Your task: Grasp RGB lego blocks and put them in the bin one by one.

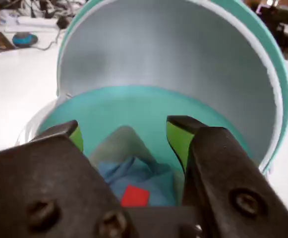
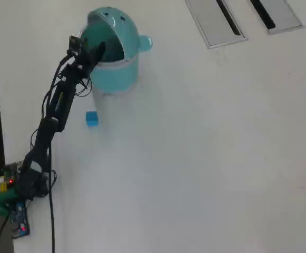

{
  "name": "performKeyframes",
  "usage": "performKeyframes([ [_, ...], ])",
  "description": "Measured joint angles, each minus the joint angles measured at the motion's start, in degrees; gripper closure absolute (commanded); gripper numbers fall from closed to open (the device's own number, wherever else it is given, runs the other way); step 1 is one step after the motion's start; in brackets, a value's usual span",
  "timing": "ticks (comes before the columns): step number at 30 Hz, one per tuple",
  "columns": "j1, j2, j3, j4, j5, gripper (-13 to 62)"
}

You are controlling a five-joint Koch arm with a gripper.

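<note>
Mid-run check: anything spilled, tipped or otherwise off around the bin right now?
Nothing stands out. The bin is upright with its lid open, a red block lies inside, the open end effector is above it, and the light blue block waits on the table.

From the wrist view I see only part of the bin (image 1: 262, 64): its raised lid runs off the top edge, and the gripper (image 1: 129, 131) bodies cover the near rim and much of the inside, so the red block (image 1: 135, 196) shows only as a blurred patch on something blue I can't identify. From overhead, the gripper (image 2: 101, 49) tips merge into the bin's dark opening, so I can't make out the jaws there. The clutter at the far edge of the surface (image 1: 15, 84) is too blurred to name, and the grey slotted panels (image 2: 216, 21) are cut by the top edge.
</note>
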Motion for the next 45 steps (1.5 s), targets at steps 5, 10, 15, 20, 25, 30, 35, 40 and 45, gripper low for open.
performKeyframes([
  [5,0.0,1.93,-0.09,3.08,1.23,16.9],
  [10,-0.18,4.39,1.14,8.44,1.32,17.1],
  [15,0.18,11.69,13.18,9.93,1.41,17.1],
  [20,1.14,18.11,20.21,9.93,1.41,16.8],
  [25,1.14,24.61,27.51,11.34,3.43,16.3],
  [30,1.14,32.61,40.17,11.34,4.13,16.3],
  [35,2.9,41.13,53.79,11.34,4.22,16.2],
  [40,4.83,48.43,64.95,11.34,4.22,16.3],
  [45,6.77,53.09,72.69,11.34,4.22,16.1],
])
